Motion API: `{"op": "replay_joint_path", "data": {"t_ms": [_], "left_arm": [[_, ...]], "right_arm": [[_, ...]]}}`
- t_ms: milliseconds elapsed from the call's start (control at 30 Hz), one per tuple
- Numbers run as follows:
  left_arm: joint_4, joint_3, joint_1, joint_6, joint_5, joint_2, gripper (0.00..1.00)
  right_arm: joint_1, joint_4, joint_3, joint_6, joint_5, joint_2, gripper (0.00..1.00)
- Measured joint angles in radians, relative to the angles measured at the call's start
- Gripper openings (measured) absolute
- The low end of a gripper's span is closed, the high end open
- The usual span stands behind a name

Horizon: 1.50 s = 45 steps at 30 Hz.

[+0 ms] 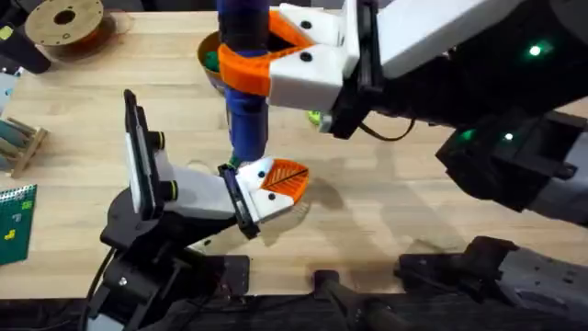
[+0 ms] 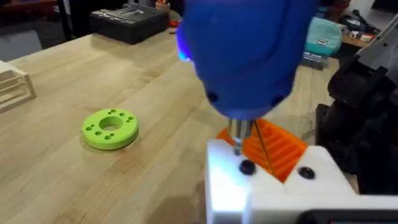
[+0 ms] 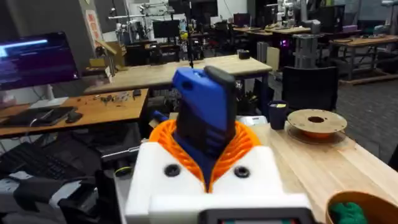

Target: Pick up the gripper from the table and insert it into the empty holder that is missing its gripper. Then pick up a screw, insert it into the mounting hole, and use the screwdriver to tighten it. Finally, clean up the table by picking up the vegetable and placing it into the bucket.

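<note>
- The right gripper (image 1: 276, 57), white-fingered with orange ribbed pads, is pinched around the blue pen-shaped electric screwdriver (image 1: 246, 87), holding it upright over the middle of the light wooden desk (image 1: 404, 193).
- The screwdriver's thin metal tip (image 2: 237, 138) points down onto the white angular plastic holder (image 2: 249, 186), just beside a dark screw head (image 2: 247, 167).
- A second dark screw head (image 2: 305, 173) sits on the neighbouring white finger base.
- The left gripper (image 1: 271, 188) lies low near the desk's front edge, right under the screwdriver; whether its fingers are spread or pressed together cannot be told.
- An orange ribbed plastic wedge (image 2: 277, 146) sits against the white bases, directly behind the tip.
- The short round bucket with a yellow-brown rim (image 1: 209, 53) stands toward the far edge, largely covered by the right gripper; something green (image 3: 349, 211) lies inside it.
- One bright green ring-shaped disc (image 2: 111, 129) lies flat on the desk, apart from the holder.
- One brown filament spool (image 1: 64, 20) rests at the far left corner.
- A small pale wooden rack (image 1: 20, 142) stands at the left edge.
</note>
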Motion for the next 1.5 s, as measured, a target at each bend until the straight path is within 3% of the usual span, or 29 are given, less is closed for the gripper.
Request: {"op": "replay_joint_path", "data": {"t_ms": [533, 1500], "left_arm": [[0.000, 0.000, 0.000, 0.000, 0.000, 0.000, 0.006], [0.000, 0.000, 0.000, 0.000, 0.000, 0.000, 0.006]], "right_arm": [[-0.039, -0.037, 0.000, 0.034, -0.074, 0.000, 0.030], [-0.039, -0.079, 0.000, 0.016, -0.074, 0.000, 0.030]]}}
